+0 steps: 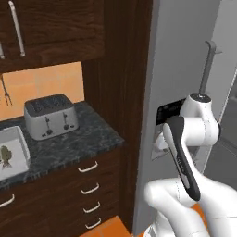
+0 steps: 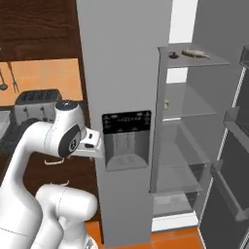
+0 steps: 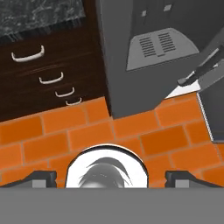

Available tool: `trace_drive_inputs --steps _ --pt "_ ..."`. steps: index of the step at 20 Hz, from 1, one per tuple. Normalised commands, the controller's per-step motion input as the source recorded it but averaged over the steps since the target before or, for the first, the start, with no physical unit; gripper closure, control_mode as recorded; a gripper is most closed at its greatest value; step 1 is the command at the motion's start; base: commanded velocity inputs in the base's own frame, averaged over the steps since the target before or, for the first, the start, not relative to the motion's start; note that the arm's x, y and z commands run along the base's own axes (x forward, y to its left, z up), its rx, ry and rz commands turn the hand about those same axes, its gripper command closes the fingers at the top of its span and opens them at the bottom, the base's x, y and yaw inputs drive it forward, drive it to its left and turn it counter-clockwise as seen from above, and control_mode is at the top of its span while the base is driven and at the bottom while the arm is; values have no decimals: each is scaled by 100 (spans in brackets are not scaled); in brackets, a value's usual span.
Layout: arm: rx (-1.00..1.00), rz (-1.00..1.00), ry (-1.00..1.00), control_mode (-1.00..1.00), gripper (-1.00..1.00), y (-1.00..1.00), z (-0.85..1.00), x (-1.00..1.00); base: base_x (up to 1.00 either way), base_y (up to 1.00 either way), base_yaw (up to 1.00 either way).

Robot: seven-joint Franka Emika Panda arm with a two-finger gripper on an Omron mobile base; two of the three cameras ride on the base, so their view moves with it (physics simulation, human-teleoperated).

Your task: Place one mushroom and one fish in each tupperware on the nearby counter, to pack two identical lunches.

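grey tupperware [image 1: 14, 155] apparently holds fish [image 1: 5, 156].

The white arm [image 1: 187, 152] rises from its base and folds at a raised elbow, the upper link climbing steeply with a dark strip along its side. In the right base view the arm [image 2: 44, 146] arches up from the lower left to a rounded joint with a grey disc, and the forearm runs level from there toward the right. In the hand view the gripper [image 3: 111, 177] points straight down, toward the floor. Its two dark fingers [image 3: 41, 178] stand far apart at the bottom corners, spread wide, with nothing between them.
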Motion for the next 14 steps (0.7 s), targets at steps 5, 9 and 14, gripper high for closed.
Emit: trace_drive_inputs --steps 5,9,14 --pt "0 0 0 100 -100 0 0 0 38 -99 -20" --pt "0 0 0 100 -100 0 0 0 59 -67 -5" --pt "0 0 0 100 -100 0 0 0 63 -23 30"
